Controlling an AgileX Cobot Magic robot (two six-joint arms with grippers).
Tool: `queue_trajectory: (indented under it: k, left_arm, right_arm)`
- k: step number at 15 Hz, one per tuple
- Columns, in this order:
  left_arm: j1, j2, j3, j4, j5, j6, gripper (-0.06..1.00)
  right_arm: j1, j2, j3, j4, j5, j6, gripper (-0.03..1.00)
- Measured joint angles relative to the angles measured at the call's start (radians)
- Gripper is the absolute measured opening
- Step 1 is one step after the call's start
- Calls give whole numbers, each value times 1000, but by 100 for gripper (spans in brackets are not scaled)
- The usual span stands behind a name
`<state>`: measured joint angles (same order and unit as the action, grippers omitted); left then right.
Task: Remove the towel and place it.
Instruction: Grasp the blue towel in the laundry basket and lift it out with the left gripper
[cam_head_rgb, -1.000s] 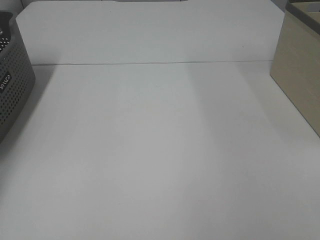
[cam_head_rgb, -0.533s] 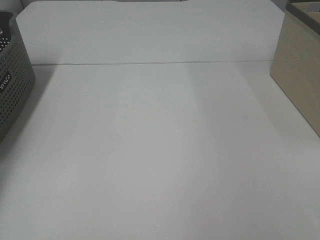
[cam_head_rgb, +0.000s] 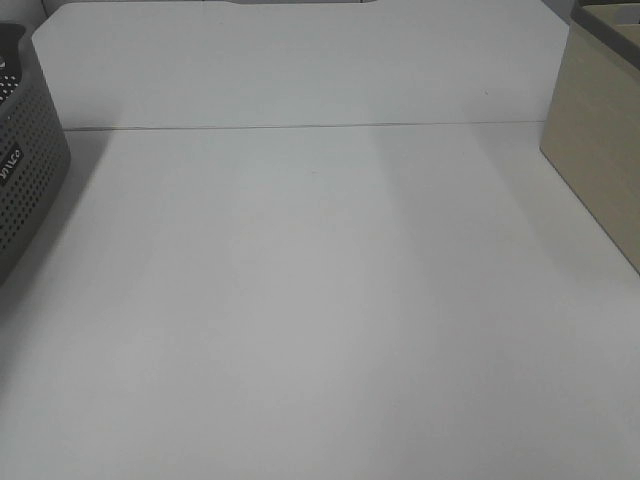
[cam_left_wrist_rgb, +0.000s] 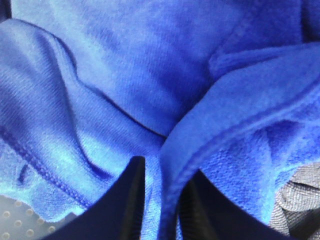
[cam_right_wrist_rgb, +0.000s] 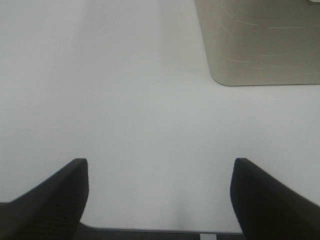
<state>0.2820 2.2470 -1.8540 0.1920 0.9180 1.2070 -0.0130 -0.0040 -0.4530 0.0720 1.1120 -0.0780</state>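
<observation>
Blue towel (cam_left_wrist_rgb: 150, 75) fold pinched in the left end effector (cam_left_wrist_rgb: 163, 172)

The royal-blue microfibre towel (cam_left_wrist_rgb: 150, 75) lies bunched in deep folds, stitched hems showing.

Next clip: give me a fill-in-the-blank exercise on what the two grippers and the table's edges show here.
1. The left gripper pinches a fold of the ____ towel.
2. The right gripper has its jaws ____ over the white table, holding nothing.
3. In the high view, the perforated grey basket sits at the ____ edge of the picture, the beige box opposite.
Missing words: blue; open; left.
</observation>
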Motion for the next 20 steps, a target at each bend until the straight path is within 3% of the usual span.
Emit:
queue_trajectory:
  k: [3, 5, 9, 11, 15, 20]
  left_arm:
    - [0, 0, 0, 0, -6, -3, 14]
    - [0, -30, -1, 8, 22, -3, 0]
    - [0, -153, -23, 15, 129, -19, 0]
    - [0, -241, -23, -21, 157, -20, 0]
    - [0, -427, -23, -158, 169, -22, 0]
    - [-33, -637, -23, -185, 167, -15, 0]
  right_arm:
    - [0, 0, 0, 0, 0, 0, 73]
    - [0, 0, 0, 0, 0, 0, 73]
    - [0, 0, 0, 0, 0, 0, 73]
    - [0, 0, 0, 0, 0, 0, 73]
    - [0, 0, 0, 0, 0, 0, 73]
    - [0, 0, 0, 1, 0, 0, 73]
